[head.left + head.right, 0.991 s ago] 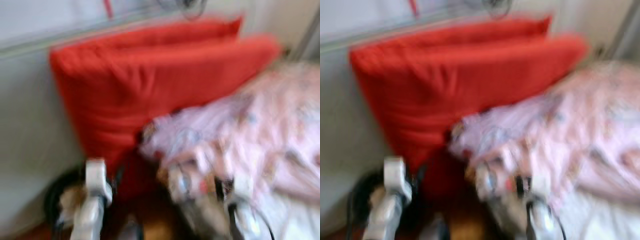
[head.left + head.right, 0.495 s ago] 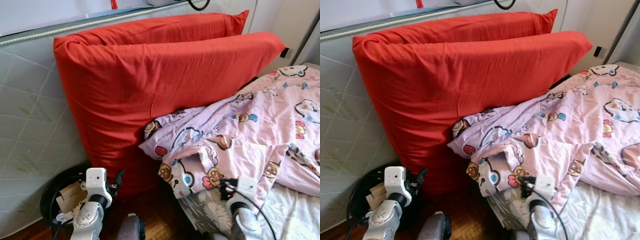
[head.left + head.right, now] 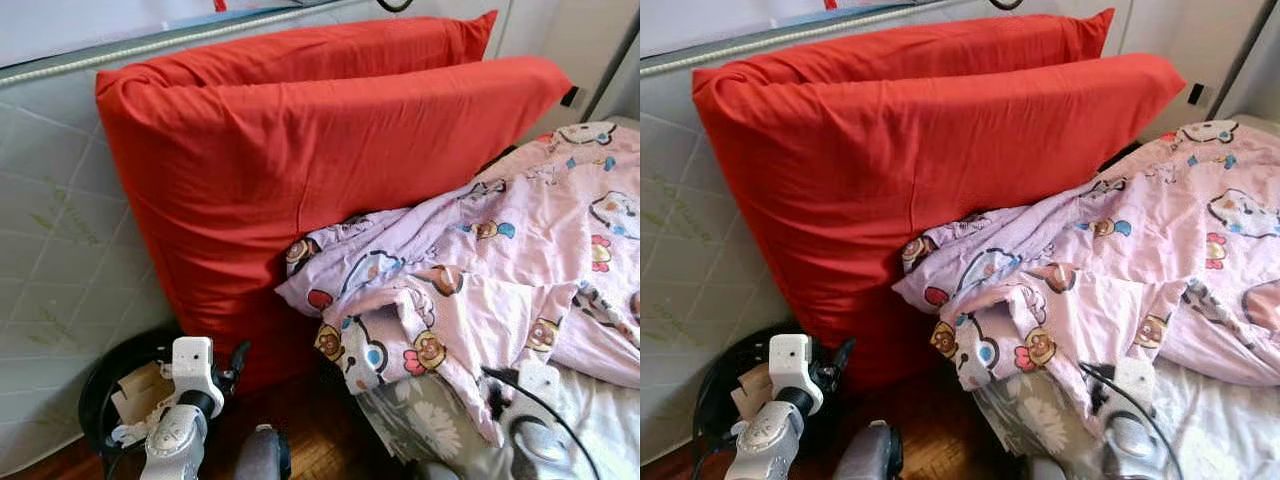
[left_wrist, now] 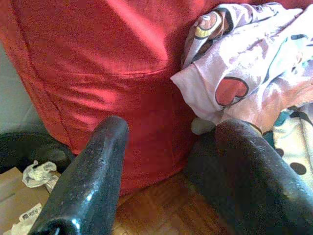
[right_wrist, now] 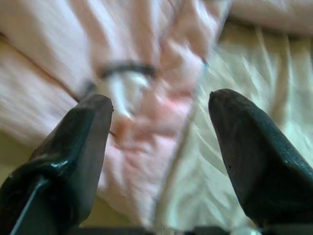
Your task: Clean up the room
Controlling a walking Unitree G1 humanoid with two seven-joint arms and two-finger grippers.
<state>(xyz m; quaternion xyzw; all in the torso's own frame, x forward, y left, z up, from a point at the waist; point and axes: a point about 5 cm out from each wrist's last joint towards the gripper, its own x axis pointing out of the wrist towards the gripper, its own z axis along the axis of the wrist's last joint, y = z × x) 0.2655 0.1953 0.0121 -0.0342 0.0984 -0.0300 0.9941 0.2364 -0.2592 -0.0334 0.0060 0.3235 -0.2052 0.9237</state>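
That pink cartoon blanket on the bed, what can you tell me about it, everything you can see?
The pink blanket is thin, soft-looking cloth, pale pink, printed with round cartoon faces, hearts and small flowers. It lies crumpled and heavily creased across the bed, one bunched corner folded over and hanging past the mattress edge above the wooden floor. Its upper edge presses against the front half of one big folded red mattress. Beneath it show a white sheet and grey flowered fabric. The right gripper hovers open close over its edge.
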